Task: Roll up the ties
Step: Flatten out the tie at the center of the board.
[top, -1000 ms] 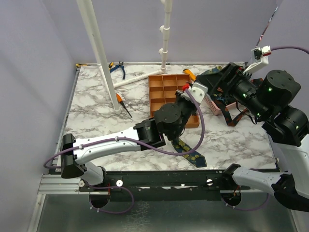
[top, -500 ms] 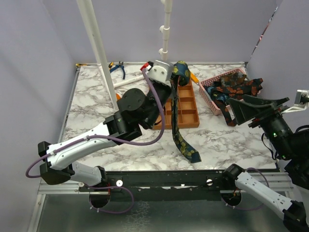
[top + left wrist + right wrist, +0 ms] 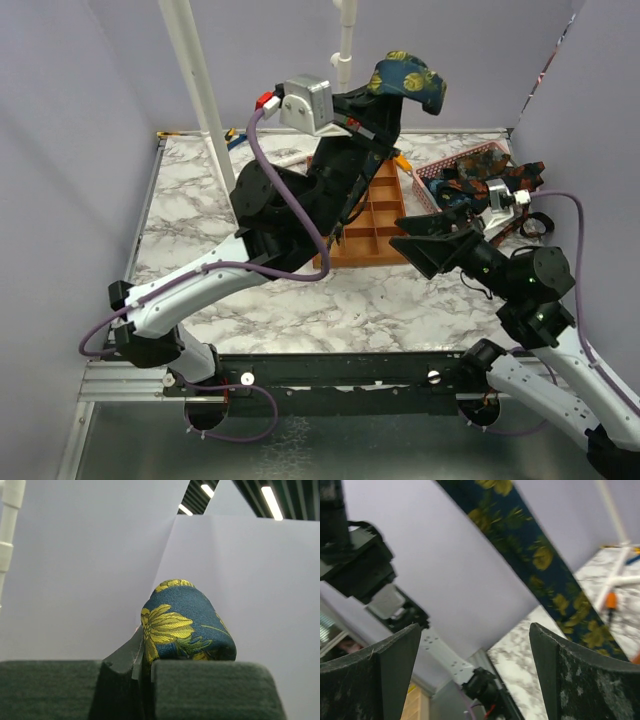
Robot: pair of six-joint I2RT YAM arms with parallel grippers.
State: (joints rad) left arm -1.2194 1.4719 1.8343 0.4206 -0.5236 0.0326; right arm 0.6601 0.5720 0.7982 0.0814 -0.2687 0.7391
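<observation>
My left gripper [image 3: 388,95] is raised high above the table, shut on a navy tie with yellow flowers [image 3: 410,80]. In the left wrist view the tie [image 3: 185,625] bulges in a fold over the closed jaws [image 3: 142,667]. Its hanging length is hidden behind the left arm in the top view. In the right wrist view it [image 3: 540,565] runs diagonally across the upper right. My right gripper [image 3: 412,246] is open and empty, pointing left over the table's right half, with jaws wide apart [image 3: 475,670]. More ties [image 3: 485,180] lie heaped in the pink basket [image 3: 428,176].
An orange compartment tray [image 3: 378,215] sits mid-table under the left arm. A white pole [image 3: 200,100] stands at the back left and a second white pipe [image 3: 345,40] at the back centre. Blue pliers [image 3: 232,137] lie at the back edge.
My left arm has lifted the tie from the table to high above the tray. My right arm has swung in from the right, toward the table's middle, jaws open.
</observation>
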